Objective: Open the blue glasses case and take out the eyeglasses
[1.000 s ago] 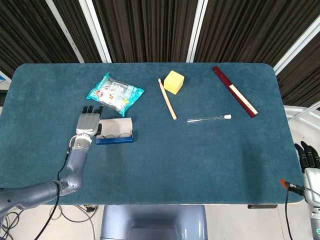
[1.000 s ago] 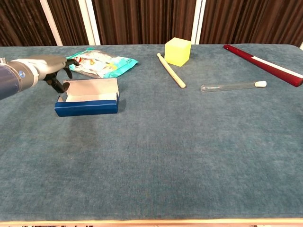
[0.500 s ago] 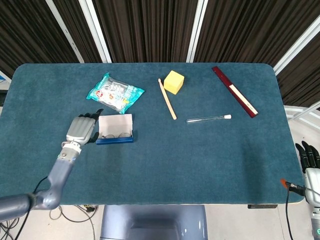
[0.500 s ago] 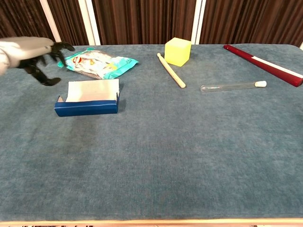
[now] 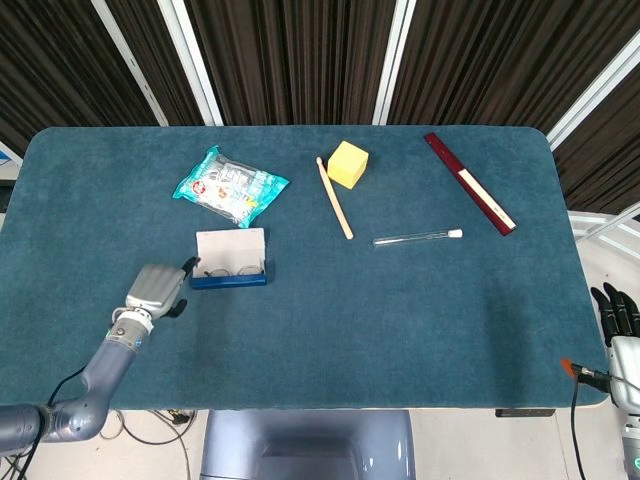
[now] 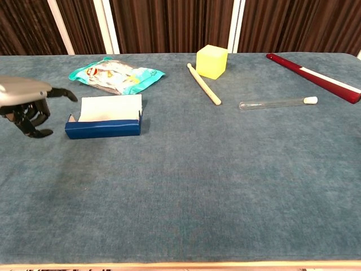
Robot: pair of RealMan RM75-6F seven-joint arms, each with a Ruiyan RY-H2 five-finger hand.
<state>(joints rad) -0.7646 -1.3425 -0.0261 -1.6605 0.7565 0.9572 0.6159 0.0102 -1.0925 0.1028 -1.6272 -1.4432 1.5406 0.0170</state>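
The blue glasses case (image 5: pixel 230 279) (image 6: pixel 103 127) lies open on the left part of the table, its white-lined lid (image 5: pixel 231 245) folded back. Thin-rimmed eyeglasses (image 5: pixel 234 270) lie inside it in the head view; in the chest view the case's front wall hides them. My left hand (image 5: pixel 155 290) (image 6: pixel 24 104) hovers to the left of the case and nearer the table's front edge, apart from it. It holds nothing, with one finger stretched toward the case and the others loosely bent. My right hand (image 5: pixel 620 325) hangs off the table's right edge, fingers straight and empty.
A teal snack bag (image 5: pixel 230 186) (image 6: pixel 115 75) lies just behind the case. Further right are a wooden stick (image 5: pixel 335 198), a yellow cube (image 5: pixel 348 163), a test tube (image 5: pixel 417 238) and a dark red ruler (image 5: pixel 468 183).
My left hand has drawn back from the case's left end toward the table's front edge. The case stays open where it was.
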